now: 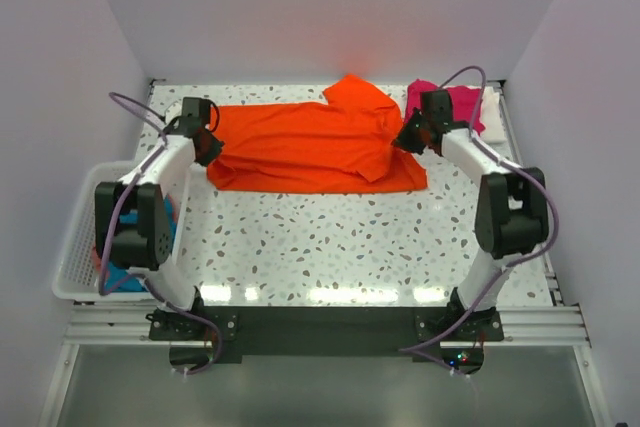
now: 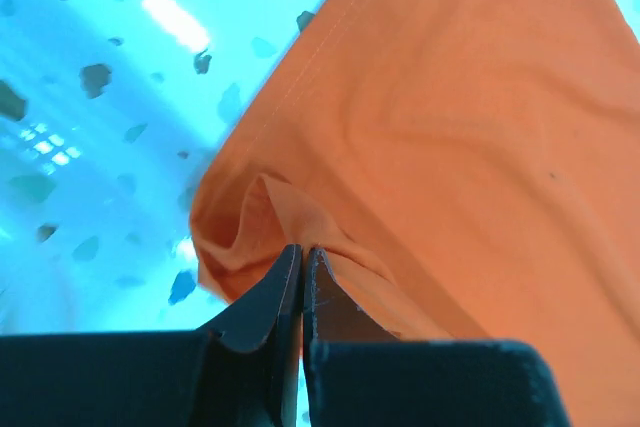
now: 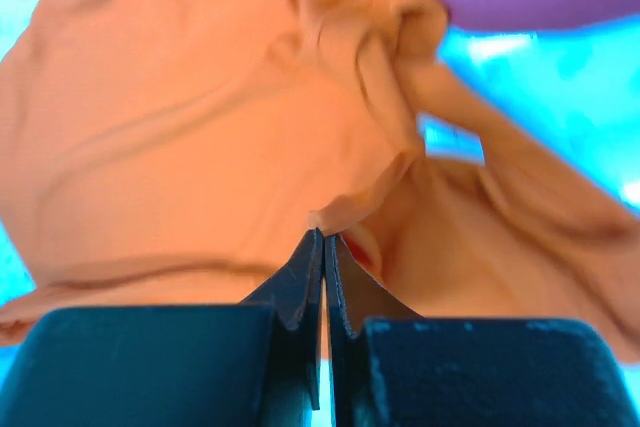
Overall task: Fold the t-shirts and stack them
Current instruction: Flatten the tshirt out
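Note:
The bright orange t-shirt (image 1: pixel 310 145) lies stretched across the far half of the table, folded lengthwise. My left gripper (image 1: pixel 207 144) is shut on a pinch of its left edge; the left wrist view shows the cloth (image 2: pixel 440 117) bunched at the closed jaws of my left gripper (image 2: pixel 302 252). My right gripper (image 1: pixel 405 139) is shut on the shirt's right end; in the right wrist view the cloth (image 3: pixel 200 147) puckers at my right gripper (image 3: pixel 324 239). A magenta-pink t-shirt (image 1: pixel 462 102) lies at the far right with a white t-shirt (image 1: pixel 492 112) beside it. A teal-blue t-shirt (image 1: pixel 125 277) lies in the basket.
A white slatted basket (image 1: pixel 75 247) hangs off the table's left edge beside the left arm. The speckled table (image 1: pixel 340 237) shows bare between the orange shirt and the arm bases. White walls close in the back and sides.

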Available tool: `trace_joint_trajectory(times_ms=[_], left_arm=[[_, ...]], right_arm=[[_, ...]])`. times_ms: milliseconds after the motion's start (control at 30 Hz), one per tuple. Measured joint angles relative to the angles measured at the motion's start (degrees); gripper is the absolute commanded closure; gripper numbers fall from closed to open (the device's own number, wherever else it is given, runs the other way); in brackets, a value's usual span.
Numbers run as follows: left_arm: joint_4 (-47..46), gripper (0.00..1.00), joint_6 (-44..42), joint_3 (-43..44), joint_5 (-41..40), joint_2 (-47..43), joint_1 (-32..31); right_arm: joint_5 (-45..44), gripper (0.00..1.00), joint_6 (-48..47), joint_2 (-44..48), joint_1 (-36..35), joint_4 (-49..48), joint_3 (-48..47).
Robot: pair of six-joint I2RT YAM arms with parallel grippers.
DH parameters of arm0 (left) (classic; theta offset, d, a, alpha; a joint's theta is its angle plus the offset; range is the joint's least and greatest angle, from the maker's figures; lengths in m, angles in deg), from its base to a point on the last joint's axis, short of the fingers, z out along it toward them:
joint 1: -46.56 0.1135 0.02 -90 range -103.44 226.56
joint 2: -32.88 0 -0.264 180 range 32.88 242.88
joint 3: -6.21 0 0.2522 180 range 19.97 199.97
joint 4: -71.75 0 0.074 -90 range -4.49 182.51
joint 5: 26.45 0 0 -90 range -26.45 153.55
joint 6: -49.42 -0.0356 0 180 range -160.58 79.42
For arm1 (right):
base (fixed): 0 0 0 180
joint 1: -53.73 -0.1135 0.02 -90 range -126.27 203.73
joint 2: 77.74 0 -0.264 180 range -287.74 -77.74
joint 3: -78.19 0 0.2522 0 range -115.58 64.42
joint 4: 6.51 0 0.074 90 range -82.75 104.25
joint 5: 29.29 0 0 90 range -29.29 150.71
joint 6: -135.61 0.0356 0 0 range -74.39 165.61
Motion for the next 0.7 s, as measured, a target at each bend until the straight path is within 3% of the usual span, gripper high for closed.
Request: trace_joint_trajectory(times_ms=[400, 700], left_arm=[[1.70, 1.00, -0.11, -28.94, -0.09, -31.58, 0.07], [7.37, 1.00, 0.04, -36.74, -1.60, -45.72, 0.52]], right_arm=[[-0.55, 1.00, -0.02, 42.93, 0.00, -0.98, 35.98], [-2.05, 1.00, -0.09, 75.71, -0.02, 12.96, 47.65]])
